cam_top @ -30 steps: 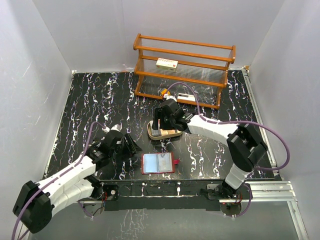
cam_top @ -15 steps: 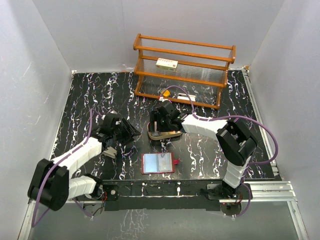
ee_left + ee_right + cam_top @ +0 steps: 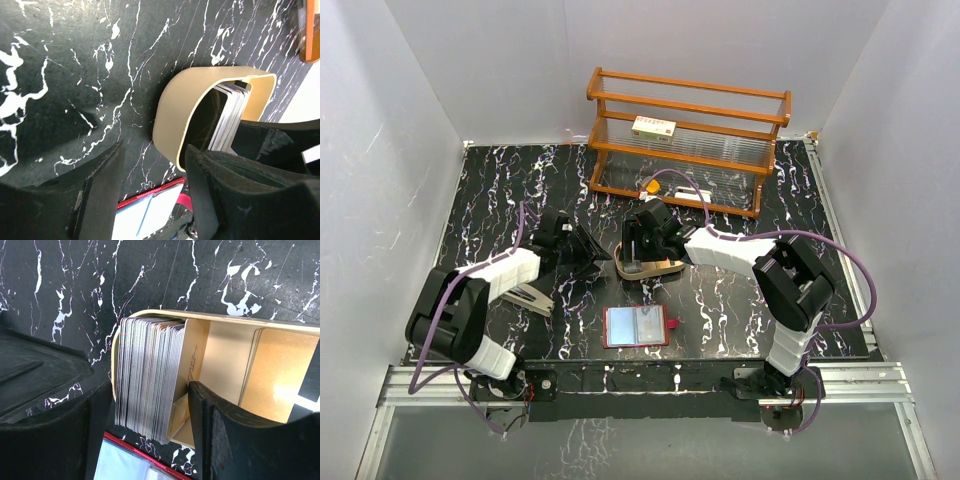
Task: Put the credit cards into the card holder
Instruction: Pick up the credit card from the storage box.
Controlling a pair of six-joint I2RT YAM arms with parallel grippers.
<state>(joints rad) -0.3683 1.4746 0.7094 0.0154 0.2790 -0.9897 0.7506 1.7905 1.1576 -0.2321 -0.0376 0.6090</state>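
Note:
The credit cards point(image 3: 147, 375) stand on edge as a thick stack in the left end of a tan oval tray point(image 3: 225, 355). My right gripper point(image 3: 149, 432) is closing over that end with its fingers either side of the stack. In the top view it is over the tray point(image 3: 665, 267). My left gripper point(image 3: 152, 187) is open and empty, low beside the tray's rounded end point(image 3: 172, 120), with the cards point(image 3: 231, 112) beyond it. The card holder point(image 3: 637, 326) lies open near the front edge, its red rim and clear pockets showing. A grey card-like strip point(image 3: 528, 297) lies by the left arm.
A wooden rack point(image 3: 690, 130) stands at the back with a white box with red marks point(image 3: 654, 126) on its shelf. An orange piece point(image 3: 650, 186) lies at the rack's foot. White walls close in the black marbled table on three sides.
My left arm has swung from the front left toward the tray, its gripper now at the tray's left end. The right gripper shifted slightly over the tray and narrowed a little.

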